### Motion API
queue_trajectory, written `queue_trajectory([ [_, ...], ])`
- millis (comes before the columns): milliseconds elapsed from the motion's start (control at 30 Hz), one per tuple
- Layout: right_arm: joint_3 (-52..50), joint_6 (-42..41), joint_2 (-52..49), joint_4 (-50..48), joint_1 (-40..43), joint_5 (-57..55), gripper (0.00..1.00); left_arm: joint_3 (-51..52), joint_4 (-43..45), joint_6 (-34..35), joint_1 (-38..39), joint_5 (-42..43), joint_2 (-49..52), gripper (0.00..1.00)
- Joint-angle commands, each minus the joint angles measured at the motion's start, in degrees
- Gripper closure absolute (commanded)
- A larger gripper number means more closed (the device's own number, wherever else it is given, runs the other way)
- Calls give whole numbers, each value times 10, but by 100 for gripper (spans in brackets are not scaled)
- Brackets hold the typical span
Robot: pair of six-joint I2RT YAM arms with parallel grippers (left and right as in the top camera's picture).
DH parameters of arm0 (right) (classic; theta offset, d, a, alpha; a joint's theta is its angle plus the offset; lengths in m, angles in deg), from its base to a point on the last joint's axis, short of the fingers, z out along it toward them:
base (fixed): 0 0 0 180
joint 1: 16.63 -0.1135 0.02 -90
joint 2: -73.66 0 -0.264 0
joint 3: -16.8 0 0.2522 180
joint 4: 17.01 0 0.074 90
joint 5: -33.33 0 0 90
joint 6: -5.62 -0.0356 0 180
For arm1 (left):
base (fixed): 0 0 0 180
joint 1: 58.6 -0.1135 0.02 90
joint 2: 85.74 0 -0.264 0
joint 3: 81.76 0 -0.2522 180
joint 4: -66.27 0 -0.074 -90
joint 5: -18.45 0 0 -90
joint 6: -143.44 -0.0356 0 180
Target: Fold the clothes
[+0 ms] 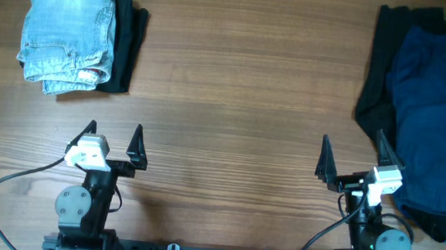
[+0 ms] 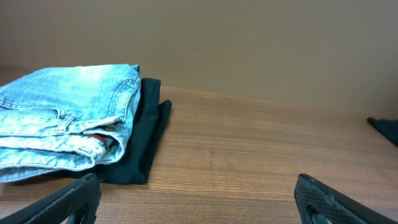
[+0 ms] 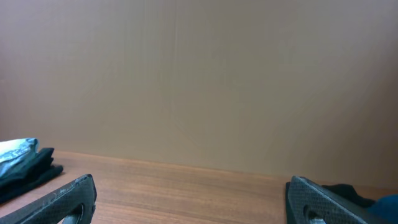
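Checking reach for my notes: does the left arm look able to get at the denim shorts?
Probably yes. The left gripper is open and empty, and only bare table lies between it and the denim shorts, folded atop the black garment ahead. Whether the arm stretches that far I cannot tell.

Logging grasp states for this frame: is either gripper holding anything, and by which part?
Nothing is held. The left gripper and the right gripper both stand open and empty; the folded denim shorts lie apart from them on a black garment.
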Motion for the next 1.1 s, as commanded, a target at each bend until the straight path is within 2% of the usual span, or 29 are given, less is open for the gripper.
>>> queue_trajectory([
  [0, -13, -1, 17, 13, 6, 15, 0, 3, -1, 5, -3, -2, -5, 0],
  [133, -13, -1, 17, 65, 6, 15, 0, 3, -1, 5, -3, -2, -5, 0],
  [233, -13, -2, 17, 140, 6, 16, 0, 3, -1, 5, -3, -2, -5, 0],
  [1067, -13, -1, 17, 141, 7, 7, 0, 3, -1, 5, -3, -2, -5, 0],
])
